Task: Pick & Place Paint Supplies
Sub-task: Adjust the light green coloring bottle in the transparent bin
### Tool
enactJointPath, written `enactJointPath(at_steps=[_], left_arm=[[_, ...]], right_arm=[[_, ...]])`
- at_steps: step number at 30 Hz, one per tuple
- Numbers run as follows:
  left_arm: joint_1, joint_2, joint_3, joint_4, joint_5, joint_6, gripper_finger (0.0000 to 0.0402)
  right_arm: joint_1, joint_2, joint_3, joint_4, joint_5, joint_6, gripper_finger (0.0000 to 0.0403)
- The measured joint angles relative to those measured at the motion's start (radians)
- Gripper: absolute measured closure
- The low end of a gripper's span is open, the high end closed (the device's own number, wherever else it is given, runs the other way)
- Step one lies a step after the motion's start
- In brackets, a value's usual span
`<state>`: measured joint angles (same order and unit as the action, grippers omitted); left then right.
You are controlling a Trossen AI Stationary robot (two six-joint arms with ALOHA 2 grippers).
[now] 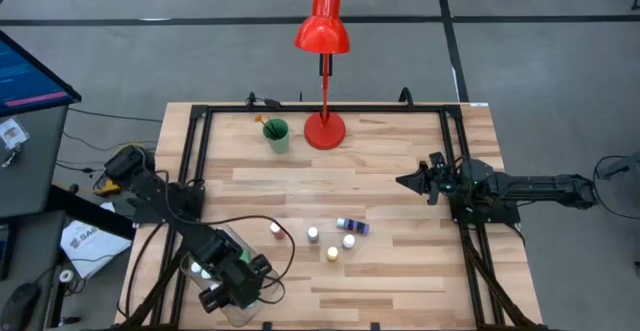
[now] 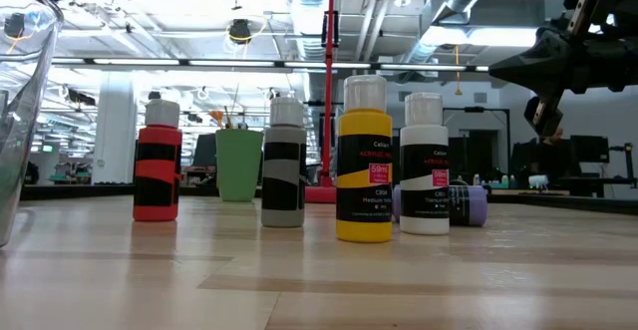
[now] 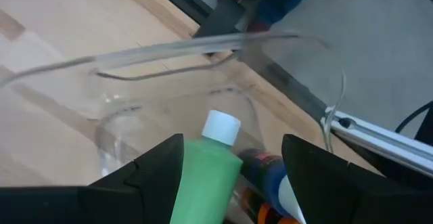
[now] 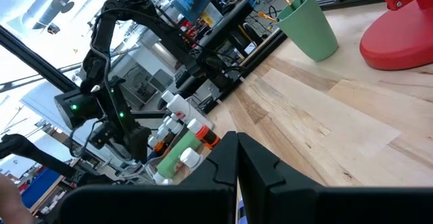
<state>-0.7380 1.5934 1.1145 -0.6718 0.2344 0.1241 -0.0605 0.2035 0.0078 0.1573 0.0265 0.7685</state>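
My left gripper [image 1: 228, 283] [image 3: 233, 141] hangs open, pointing steeply down, over the clear plastic tray [image 1: 243, 243] [image 3: 169, 48] at the table's near left. Its fingers stand on either side of a large green bottle [image 3: 206, 180] with a white cap, which lies in the tray beside a blue bottle [image 3: 265, 173]. I see a gap between the green bottle and one finger. Several small white-capped paint bottles stand mid-table: red [image 2: 158, 165], grey [image 2: 284, 170], yellow [image 2: 364, 170] and white [image 2: 425, 175]. A purple one [image 2: 469, 205] lies on its side. My right gripper [image 1: 405, 181] [image 4: 237, 158] waits shut at the right, level above the table.
A green cup [image 1: 276, 133] holding brushes and a red desk lamp [image 1: 324, 126] stand at the far edge. A black frame [image 1: 190, 151] runs along the table's sides. Bare wood lies between the standing bottles and the lamp. Cables trail beside the tray.
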Motion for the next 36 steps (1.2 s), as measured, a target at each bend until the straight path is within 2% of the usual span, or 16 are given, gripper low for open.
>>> enactJointPath(at_steps=[17,23,36], left_arm=[[0.0,0.094,0.0,0.055,0.0,0.077,0.0163],[0.0,0.119,-0.003,0.105,-0.057,0.081,0.0163],[-0.014,0.117,-0.049,0.141,-0.062,0.069,0.0163]], right_arm=[[0.0,0.0,0.0,0.0,0.0,0.0,0.0403],[0.0,0.0,0.0,0.0,0.0,0.0,0.0403],[0.0,0.0,0.0,0.0,0.0,0.0,0.0403]])
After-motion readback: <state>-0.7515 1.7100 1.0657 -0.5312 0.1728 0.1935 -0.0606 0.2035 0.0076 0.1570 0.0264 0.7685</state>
